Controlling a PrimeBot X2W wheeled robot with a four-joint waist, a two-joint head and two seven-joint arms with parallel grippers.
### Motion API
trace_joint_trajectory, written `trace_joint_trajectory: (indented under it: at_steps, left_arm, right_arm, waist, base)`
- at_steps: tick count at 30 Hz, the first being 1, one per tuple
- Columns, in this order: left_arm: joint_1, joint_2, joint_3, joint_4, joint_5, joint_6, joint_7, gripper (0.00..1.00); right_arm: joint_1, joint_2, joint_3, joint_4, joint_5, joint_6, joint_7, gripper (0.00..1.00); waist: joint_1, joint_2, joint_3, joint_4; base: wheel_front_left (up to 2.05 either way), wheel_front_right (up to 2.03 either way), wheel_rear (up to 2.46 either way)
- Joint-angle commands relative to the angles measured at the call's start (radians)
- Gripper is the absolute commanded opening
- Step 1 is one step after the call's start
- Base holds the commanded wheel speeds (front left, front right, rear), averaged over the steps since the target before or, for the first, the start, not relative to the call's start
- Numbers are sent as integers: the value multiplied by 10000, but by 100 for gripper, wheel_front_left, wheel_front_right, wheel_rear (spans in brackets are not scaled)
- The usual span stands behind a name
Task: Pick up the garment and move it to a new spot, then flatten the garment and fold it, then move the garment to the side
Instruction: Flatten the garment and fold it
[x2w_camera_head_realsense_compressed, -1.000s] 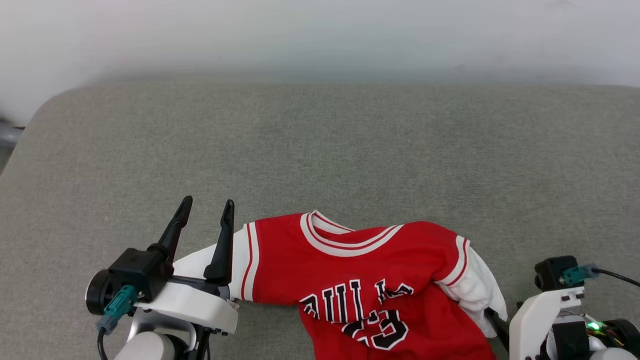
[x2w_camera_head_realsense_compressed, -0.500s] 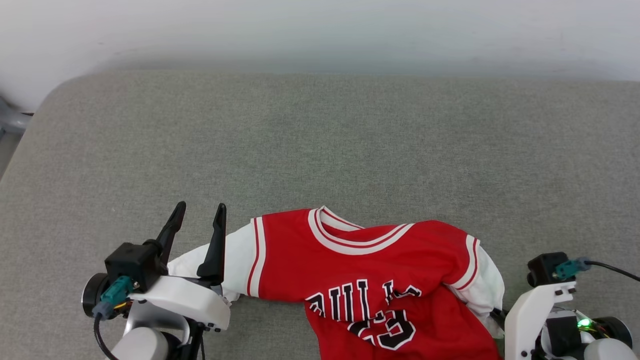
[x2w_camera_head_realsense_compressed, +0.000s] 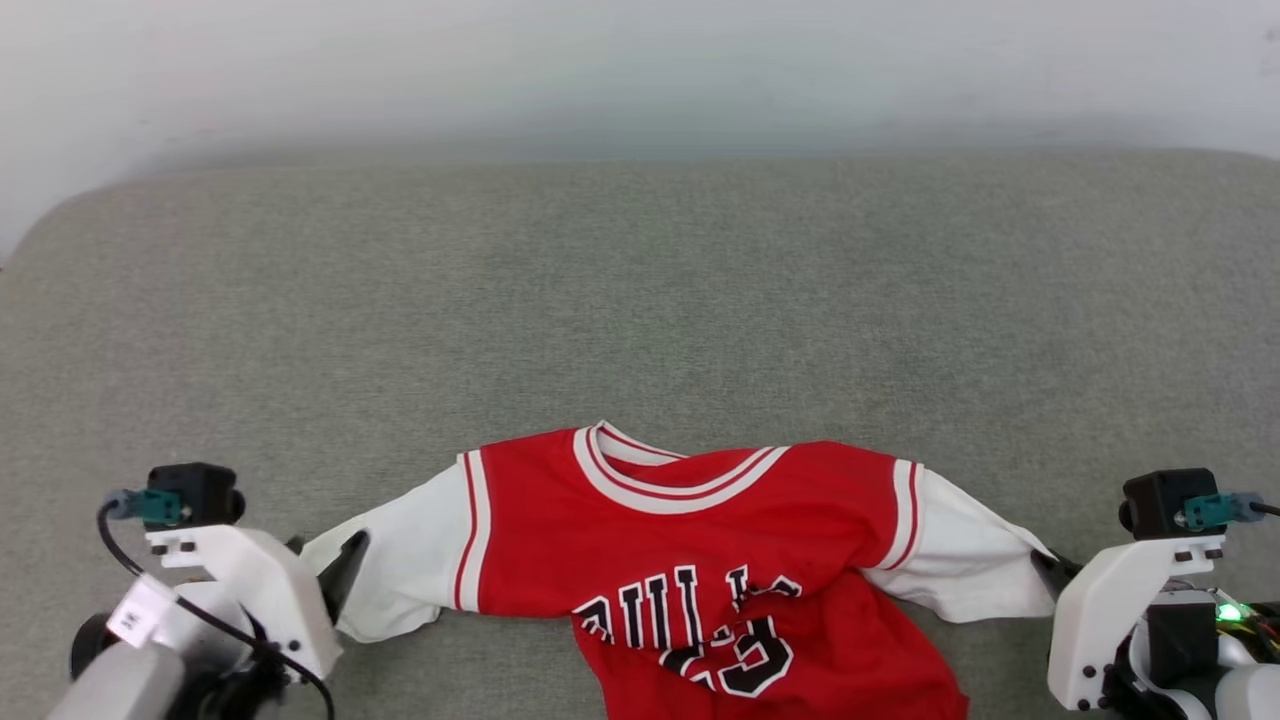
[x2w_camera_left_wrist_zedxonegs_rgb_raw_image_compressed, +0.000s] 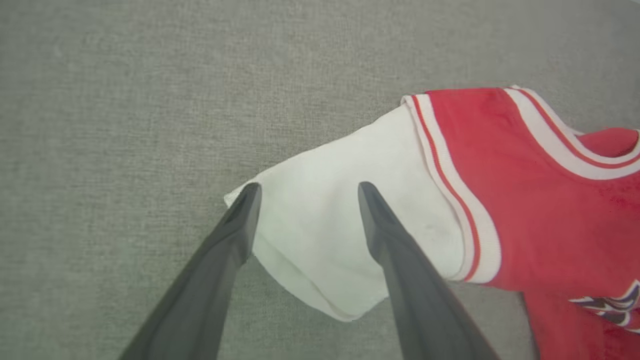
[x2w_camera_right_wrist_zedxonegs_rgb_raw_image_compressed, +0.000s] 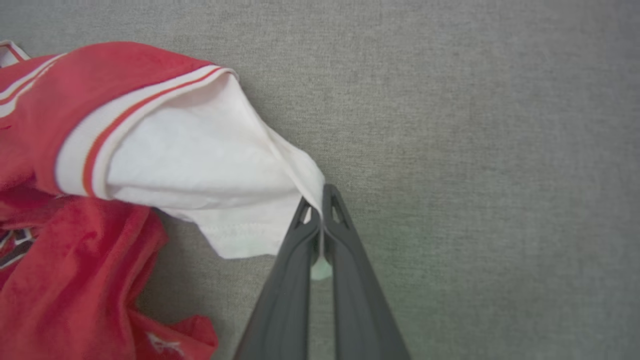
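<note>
1. Right tool (x2w_camera_right_wrist_zedxonegs_rgb_raw_image_compressed: 322, 192): pinched tight on the cuff edge of the garment's (x2w_camera_head_realsense_compressed: 680, 520) white sleeve (x2w_camera_right_wrist_zedxonegs_rgb_raw_image_compressed: 200, 150).
2. Left tool (x2w_camera_left_wrist_zedxonegs_rgb_raw_image_compressed: 307, 192): spread wide over the end of the other white sleeve (x2w_camera_left_wrist_zedxonegs_rgb_raw_image_compressed: 320, 235).
3. Garment: chest-up on the grey tabletop (x2w_camera_head_realsense_compressed: 640, 300) between both tools, sleeves out sideways, lower part rumpled.

The right gripper (x2w_camera_right_wrist_zedxonegs_rgb_raw_image_compressed: 316, 200) pinches the edge of the shirt's (x2w_camera_right_wrist_zedxonegs_rgb_raw_image_compressed: 90, 120) white sleeve (x2w_camera_right_wrist_zedxonegs_rgb_raw_image_compressed: 200, 165), pulled to a point over the grey cushion (x2w_camera_right_wrist_zedxonegs_rgb_raw_image_compressed: 475, 150).
</note>
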Motion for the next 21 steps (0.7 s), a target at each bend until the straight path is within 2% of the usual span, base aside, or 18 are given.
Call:
trace_joint_trajectory:
  at_steps: [1,6,11,12,14,17,21]
  left_arm:
    - [-168,189,116,392,-385,-3,675,100]
    - [-397,413,172,1067,-812,64,1572,100]
    - [-492,293,-236,1827,-1228,-218,2704,100]
    - [-516,184,-343,1918,-1325,-306,2896,82]
    - [-584,-41,-581,2053,-1426,-469,3209,0]
    - [-763,-275,-764,2132,-1384,-651,3257,0]
    - [-1177,-76,-716,2139,-932,-705,2671,0]
  right_arm:
    - [84,139,22,-132,-50,-7,26,0]
    - [81,267,72,-224,-24,-7,33,0]
    - [-14,342,126,-220,12,-5,-14,0]
    - [-26,347,127,-205,21,-5,-20,0]
    - [-61,373,123,-186,31,-5,-55,0]
    - [-130,391,117,-149,39,-5,-87,0]
    - [-240,355,46,-134,-94,-5,-315,0]
  waist:
    - [-1,0,177,-204]
    - [-1,0,415,-396]
    - [-1,0,647,-541]
    - [-1,0,670,-553]
    - [-1,0,721,-574]
    - [-1,0,723,-593]
    - [-1,0,519,-599]
  base:
    - [0,0,0]
    - [0,0,0]
    - [0,0,0]
    - [0,0,0]
    - [0,0,0]
    - [0,0,0]
    - [0,0,0]
